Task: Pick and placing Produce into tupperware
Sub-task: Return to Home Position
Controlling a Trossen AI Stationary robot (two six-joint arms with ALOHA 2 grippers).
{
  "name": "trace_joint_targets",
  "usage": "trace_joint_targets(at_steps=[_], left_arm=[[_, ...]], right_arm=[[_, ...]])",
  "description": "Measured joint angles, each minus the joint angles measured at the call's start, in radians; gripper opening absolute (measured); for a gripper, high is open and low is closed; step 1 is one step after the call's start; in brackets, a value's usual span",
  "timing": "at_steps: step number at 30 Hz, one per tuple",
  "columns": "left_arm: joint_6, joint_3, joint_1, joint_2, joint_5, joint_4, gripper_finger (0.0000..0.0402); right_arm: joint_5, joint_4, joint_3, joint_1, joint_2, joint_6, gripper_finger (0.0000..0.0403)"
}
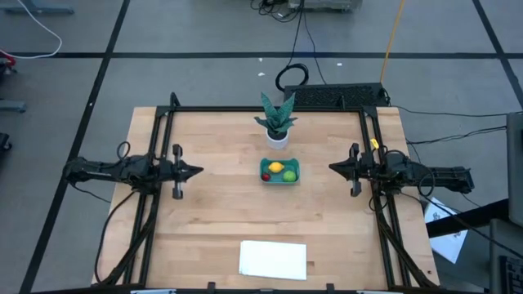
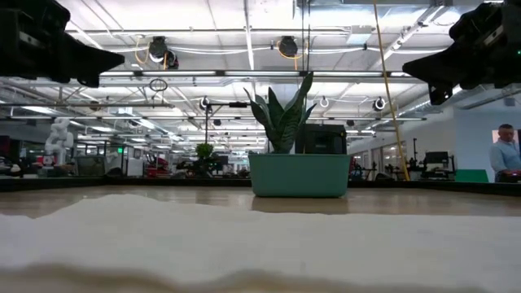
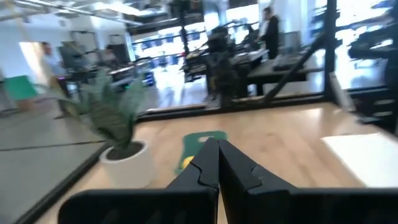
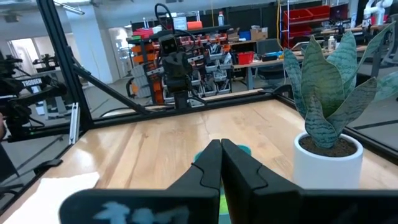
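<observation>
Tupperware (image 1: 280, 182) sits on the table (image 1: 204, 220) near the plant (image 1: 277, 118), holding the lemon (image 1: 276, 167), the lime (image 1: 289, 175) and the red fruit (image 1: 265, 175). Left gripper (image 1: 196, 171) and right gripper (image 1: 333, 167) hang at its two sides, well apart, jaws closed on nothing.

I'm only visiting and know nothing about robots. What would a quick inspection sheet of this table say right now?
Surface: wooden table, nothing spilled seen.
Job's things: teal tupperware mid-table holds the yellow fruit, red fruit and lime-green fruit.
Clutter: potted plant just beyond the tupperware; white sheet near the opposite table edge.
Grippers: left gripper and right gripper at opposite sides, fingers shut, holding nothing.
Cables: black cable looped on the floor beyond the table.
Surroundings: a person in the room behind.
</observation>
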Motion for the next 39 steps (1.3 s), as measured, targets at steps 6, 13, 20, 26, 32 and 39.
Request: trace_joint_targets(at_steps=[6, 13, 20, 26, 32, 39], left_arm=[[-0.08, 0.001, 0.007, 0.0, 0.051, 0.011, 0.0001], [-0.112, 0.001, 0.05, 0.0, 0.047, -0.046, 0.0001], [-0.121, 0.002, 0.076, 0.0, 0.047, -0.047, 0.0002], [-0.123, 0.002, 0.08, 0.0, 0.055, -0.054, 0.0002], [-0.132, 0.002, 0.08, 0.0, 0.056, -0.052, 0.0003], [-0.138, 0.002, 0.08, 0.0, 0.056, -0.053, 0.002]], right_arm=[[0.0, -0.001, 0.0, 0.0, 0.0, 0.031, 0.0], [-0.003, 0.062, -0.054, -0.002, -0.001, 0.041, 0.0], [0.0, 0.062, -0.058, -0.002, 0.0, 0.047, 0.0], [0.0, 0.061, -0.06, -0.002, 0.0, 0.041, 0.0], [0.0, 0.063, -0.061, -0.002, 0.0, 0.013, 0.0], [0.0, 0.115, -0.062, -0.002, 0.0, -0.005, 0.0]])
